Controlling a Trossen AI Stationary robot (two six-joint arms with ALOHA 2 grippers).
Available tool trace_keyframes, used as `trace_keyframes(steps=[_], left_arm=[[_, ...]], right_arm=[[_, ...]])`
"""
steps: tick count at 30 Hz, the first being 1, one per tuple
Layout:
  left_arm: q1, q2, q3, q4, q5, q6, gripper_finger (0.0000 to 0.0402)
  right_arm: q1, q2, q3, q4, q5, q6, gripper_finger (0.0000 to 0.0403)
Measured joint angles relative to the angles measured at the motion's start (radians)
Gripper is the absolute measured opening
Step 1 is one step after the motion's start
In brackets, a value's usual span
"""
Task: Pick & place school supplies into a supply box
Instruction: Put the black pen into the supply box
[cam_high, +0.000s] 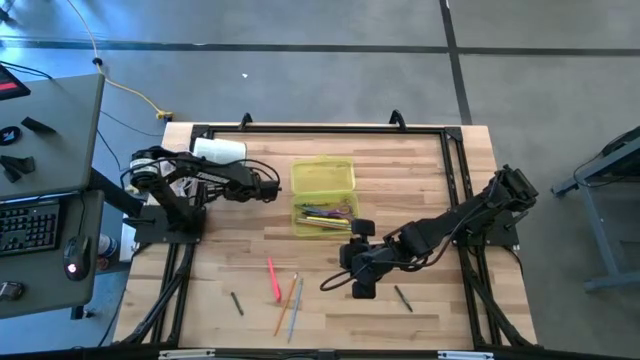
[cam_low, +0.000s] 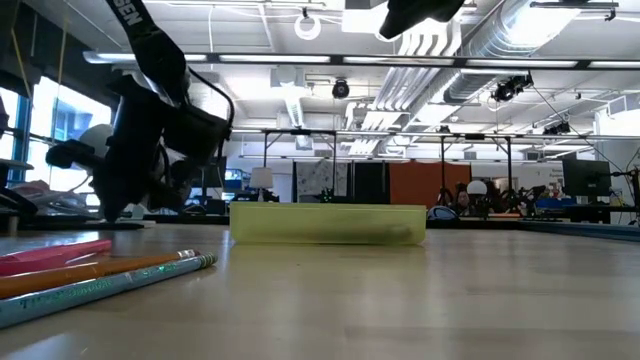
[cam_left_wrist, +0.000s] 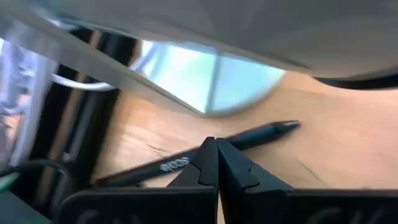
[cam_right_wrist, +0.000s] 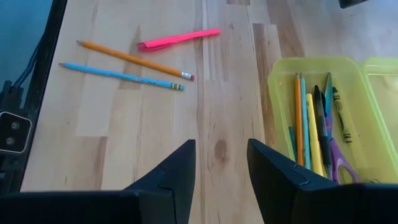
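The supply box (cam_high: 323, 196) lies open at mid-table, its tray holding several pens, pencils and purple scissors (cam_right_wrist: 339, 163). A pink pen (cam_high: 272, 279), an orange pencil (cam_high: 284, 306) and a blue pencil (cam_high: 296, 306) lie flat near the front edge, with two dark pens (cam_high: 237, 303) (cam_high: 403, 298) to either side. My left gripper (cam_left_wrist: 216, 148) is shut, left of the box (cam_high: 272, 188). Just beyond its tips a dark pen (cam_left_wrist: 267, 132) lies on the wood. My right gripper (cam_right_wrist: 221, 158) hangs open above bare table, near the box's front right (cam_high: 356, 272). My left gripper's shut fingertips (cam_left_wrist: 208, 155) stand in front of the dark pen's middle (cam_left_wrist: 245, 139), slanting down at it. The tips hide that spot, so I cannot tell whether they touch the pen.
A white cylinder with cables (cam_high: 220, 150) lies at the far left by my left arm. Black frame rails (cam_high: 320, 130) run around the table. A desk with a keyboard (cam_high: 28, 226) stands beyond the left edge. Bare wood lies between the box and the loose pencils.
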Motion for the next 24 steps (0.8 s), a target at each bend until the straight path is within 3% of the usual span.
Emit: trace_keyframes(steps=[11,17,24], left_arm=[[0.0,0.004,0.0,-0.019,-0.079,0.002,0.0012],[-0.002,0.003,-0.039,0.045,-0.042,0.011,0.0035],[-0.024,-0.001,-0.063,0.082,0.017,0.089,0.0011]], right_arm=[[0.0,0.0,0.0,0.001,-0.003,-0.003,0.0129],[0.0,0.0,0.0,0.001,0.006,-0.003,0.0129],[0.0,0.0,0.0,0.001,0.005,-0.003,0.0129]])
